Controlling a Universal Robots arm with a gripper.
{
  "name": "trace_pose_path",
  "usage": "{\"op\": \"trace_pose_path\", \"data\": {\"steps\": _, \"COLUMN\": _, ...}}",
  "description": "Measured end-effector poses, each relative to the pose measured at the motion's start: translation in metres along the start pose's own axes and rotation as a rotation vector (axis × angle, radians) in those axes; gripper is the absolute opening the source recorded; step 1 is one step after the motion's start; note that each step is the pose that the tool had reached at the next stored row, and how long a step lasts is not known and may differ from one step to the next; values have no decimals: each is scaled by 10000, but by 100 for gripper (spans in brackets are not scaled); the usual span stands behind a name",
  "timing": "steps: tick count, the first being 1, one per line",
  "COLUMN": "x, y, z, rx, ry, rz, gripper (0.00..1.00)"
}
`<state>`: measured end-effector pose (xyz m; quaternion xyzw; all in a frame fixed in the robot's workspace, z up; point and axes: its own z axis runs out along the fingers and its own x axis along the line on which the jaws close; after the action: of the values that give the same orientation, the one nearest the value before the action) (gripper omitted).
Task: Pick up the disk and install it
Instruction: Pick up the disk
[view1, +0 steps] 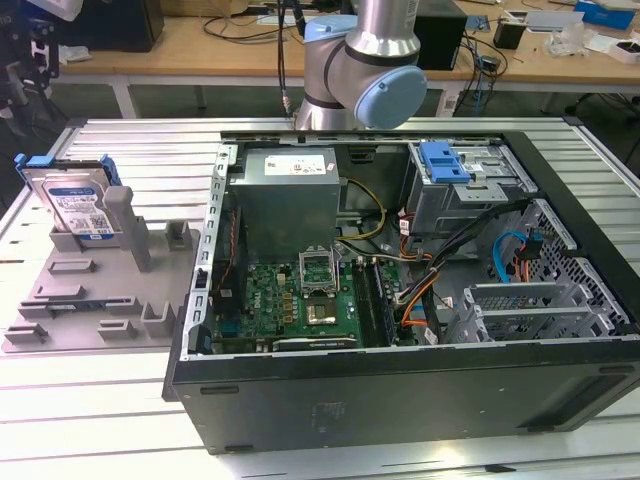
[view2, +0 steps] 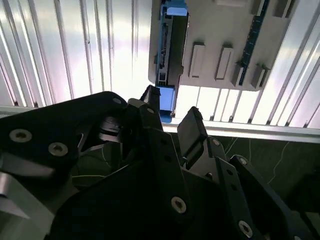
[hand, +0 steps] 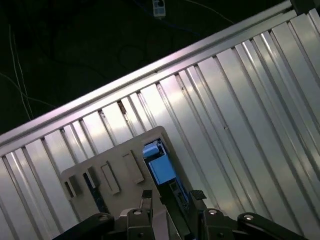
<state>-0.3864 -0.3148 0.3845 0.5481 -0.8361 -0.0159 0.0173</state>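
Disk (view1: 75, 205) stands upright in grey fixture plate (view1: 85, 312), exterior view's left, outside PC case (view1: 400, 400). Your gripper (view2: 169, 107) hangs over it, jaws apart, empty. Centre on disk's edge & straddle evenly before closing.

I'm looking at a silvery metal counter (view1: 110, 400) made of long parallel ribbed slats. Two things sit directly on it. A grey fixture plate (view1: 90, 300) lies flat toward the exterior view's left. Just beside it, an open black computer case (view1: 400, 400) takes up the middle and the exterior view's right.
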Motion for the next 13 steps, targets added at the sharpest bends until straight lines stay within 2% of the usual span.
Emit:
{"op": "trace_pose_path", "data": {"steps": 1, "x": 0, "y": 0, "z": 0, "rx": 2, "ry": 8, "rz": -179, "gripper": 42}}
{"op": "trace_pose_path", "data": {"steps": 4, "x": 0, "y": 0, "z": 1, "rx": 13, "ry": 53, "rz": -1170, "gripper": 42}}
{"op": "trace_pose_path", "data": {"steps": 7, "x": 0, "y": 0, "z": 1, "rx": 21, "ry": 84, "rz": -1835, "gripper": 42}}
{"op": "trace_pose_path", "data": {"steps": 9, "x": 0, "y": 2, "z": 1, "rx": 23, "ry": 94, "rz": -2018, "gripper": 42}}
{"op": "trace_pose_path", "data": {"steps": 13, "x": 1, "y": 2, "z": 2, "rx": 24, "ry": 95, "rz": -2021, "gripper": 42}}
